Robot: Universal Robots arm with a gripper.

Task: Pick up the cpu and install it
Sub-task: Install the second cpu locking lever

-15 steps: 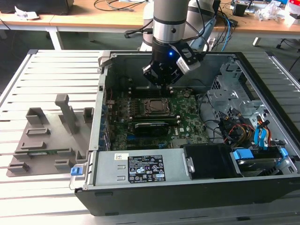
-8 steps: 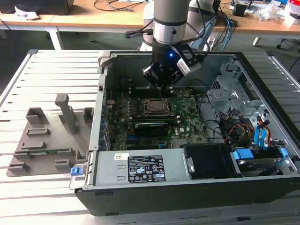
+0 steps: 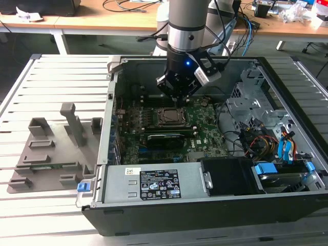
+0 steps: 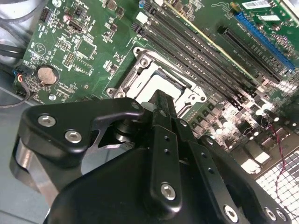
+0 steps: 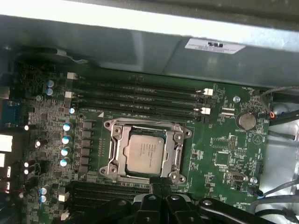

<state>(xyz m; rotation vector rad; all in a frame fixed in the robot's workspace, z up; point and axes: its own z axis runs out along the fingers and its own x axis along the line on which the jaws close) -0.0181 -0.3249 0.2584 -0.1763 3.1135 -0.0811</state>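
Inside socket frame (image 5: pixel 145 151), cpu (image 5: pixel 145 150) seated.

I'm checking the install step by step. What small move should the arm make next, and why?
Probably a short straight lift away from the board. In the first wrist view the cpu already lies flat inside the socket frame, and the gripper sits just beside the frame's edge. The exterior view shows the gripper low over the socket, so rising clear seems safest.

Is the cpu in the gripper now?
No, in the first wrist view the cpu lies flat inside the socket frame, with the gripper beside it.
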